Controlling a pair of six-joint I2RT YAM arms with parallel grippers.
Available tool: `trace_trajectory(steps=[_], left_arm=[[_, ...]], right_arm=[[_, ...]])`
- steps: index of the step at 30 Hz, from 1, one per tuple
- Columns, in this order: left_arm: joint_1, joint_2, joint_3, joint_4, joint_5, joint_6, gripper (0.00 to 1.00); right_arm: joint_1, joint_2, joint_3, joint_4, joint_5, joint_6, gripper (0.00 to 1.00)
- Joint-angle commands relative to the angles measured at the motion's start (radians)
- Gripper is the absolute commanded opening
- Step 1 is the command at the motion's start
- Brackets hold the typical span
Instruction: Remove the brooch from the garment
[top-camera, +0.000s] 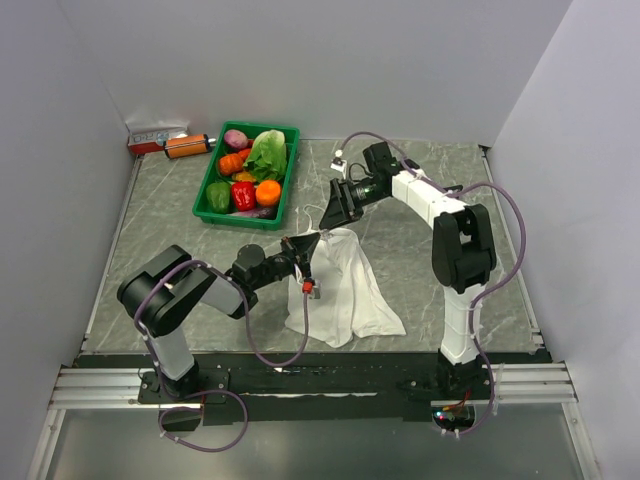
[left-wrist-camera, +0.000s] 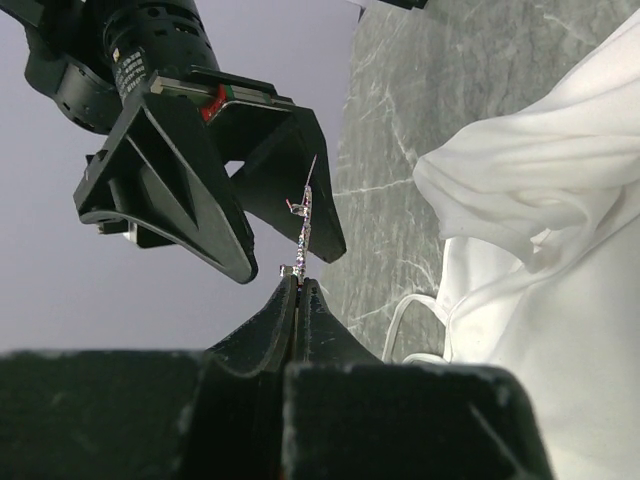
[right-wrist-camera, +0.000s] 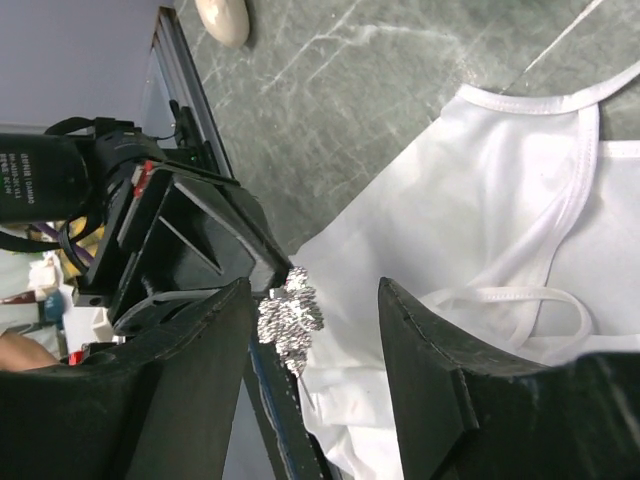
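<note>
The brooch (right-wrist-camera: 290, 320) is a small sparkly silver cluster with a thin pin. My left gripper (left-wrist-camera: 300, 282) is shut on its lower end, and in the left wrist view the brooch (left-wrist-camera: 304, 222) stands edge-on above the tips, apart from the cloth. My right gripper (right-wrist-camera: 312, 290) is open, with one finger on each side of the brooch and not touching it. In the top view the left gripper (top-camera: 303, 247) and the right gripper (top-camera: 333, 214) meet at the upper edge of the white garment (top-camera: 340, 285). The garment lies crumpled on the table, its straps (right-wrist-camera: 560, 210) loose.
A green crate (top-camera: 209, 182) of vegetables stands at the back left. An orange bottle (top-camera: 187, 146) and a red-white box (top-camera: 155, 140) lie by the back wall. A small white oval lump (right-wrist-camera: 222, 18) rests on the grey marbled table (top-camera: 420, 250). Walls close in left, back and right.
</note>
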Motion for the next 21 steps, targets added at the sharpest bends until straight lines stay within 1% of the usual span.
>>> trace_trajectory(steps=[1, 3, 4, 5, 6, 7, 8, 10, 12, 13, 17, 21], left_arm=[[-0.015, 0.021, 0.035, 0.563, -0.010, 0.008, 0.01], [-0.020, 0.029, 0.044, 0.561, -0.021, 0.016, 0.01], [-0.020, 0.029, 0.044, 0.563, -0.022, 0.017, 0.01], [-0.020, 0.029, 0.042, 0.563, -0.021, 0.019, 0.01], [-0.020, 0.029, 0.039, 0.563, -0.022, 0.016, 0.01], [-0.021, 0.026, 0.038, 0.563, -0.024, 0.016, 0.01], [-0.021, 0.027, 0.038, 0.563, -0.025, 0.013, 0.01], [-0.023, 0.027, 0.036, 0.563, -0.028, 0.017, 0.01], [-0.023, 0.027, 0.035, 0.563, -0.033, 0.019, 0.01], [-0.023, 0.026, 0.033, 0.561, -0.035, 0.022, 0.01], [-0.023, 0.021, 0.027, 0.563, -0.038, 0.024, 0.01], [-0.023, 0.018, 0.022, 0.563, -0.041, 0.027, 0.01]], right_arm=[[0.009, 0.019, 0.010, 0.010, -0.085, 0.048, 0.58], [0.006, 0.016, -0.030, 0.055, -0.143, 0.097, 0.56], [0.006, 0.016, -0.045, 0.077, -0.174, 0.123, 0.53], [0.006, 0.016, -0.061, 0.107, -0.242, 0.189, 0.50], [0.004, 0.017, -0.085, 0.175, -0.270, 0.221, 0.46], [0.004, 0.019, -0.094, 0.203, -0.294, 0.251, 0.40], [0.004, 0.020, -0.101, 0.232, -0.321, 0.300, 0.38], [0.003, 0.023, -0.111, 0.301, -0.350, 0.346, 0.35], [0.001, 0.025, -0.131, 0.344, -0.379, 0.409, 0.33], [-0.002, 0.025, -0.139, 0.395, -0.386, 0.429, 0.32], [-0.016, 0.020, -0.186, 0.509, -0.404, 0.550, 0.32], [-0.032, 0.017, -0.203, 0.535, -0.398, 0.578, 0.34]])
